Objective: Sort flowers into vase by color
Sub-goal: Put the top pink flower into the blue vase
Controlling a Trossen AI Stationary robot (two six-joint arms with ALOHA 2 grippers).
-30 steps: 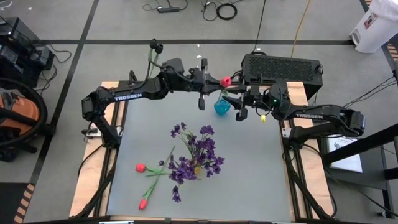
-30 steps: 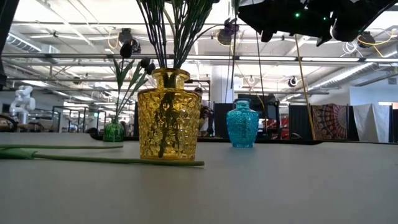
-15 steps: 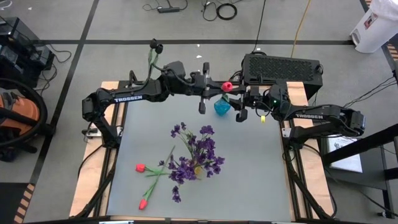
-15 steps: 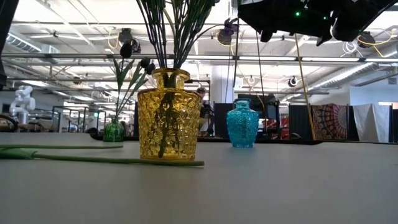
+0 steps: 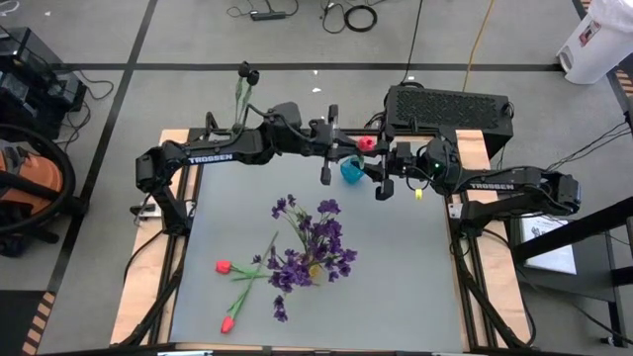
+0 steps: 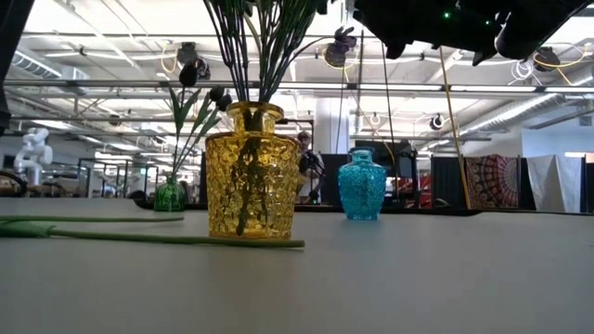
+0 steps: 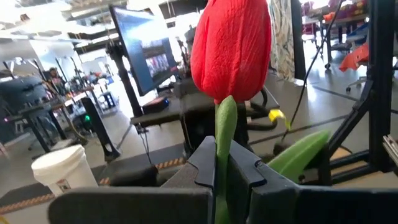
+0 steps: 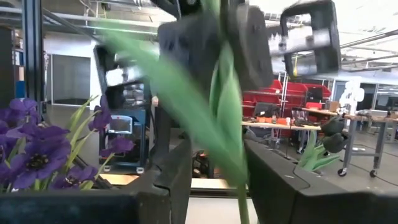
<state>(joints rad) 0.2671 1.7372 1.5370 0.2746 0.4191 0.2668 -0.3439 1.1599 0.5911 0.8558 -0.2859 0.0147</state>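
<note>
A red tulip sits in my left gripper, which is shut on it above the small blue vase at the table's far side. Its head fills the top middle of the left wrist view. My right gripper is open just right of the blue vase, its fingers on either side of the tulip's green stem and leaf. Purple sprays stand in the yellow glass vase. Two more red tulips lie on the table's near left. Black-headed blooms stand in a green vase. My left gripper pinches the tulip's stem between its two fingers, just below the red head. The head stands up past the fingertips. The flower is lifted clear of the table, over the blue vase.
A black box stands at the far right edge, behind my right arm. The blue vase is right of the yellow one in the low view. A tulip stem lies flat on the table's near left. Open grey table lies near right.
My left gripper has carried the red tulip a little toward the table's right and near edges, so the head now lies closer to the right gripper and the blue vase. The right arm has hardly moved.
</note>
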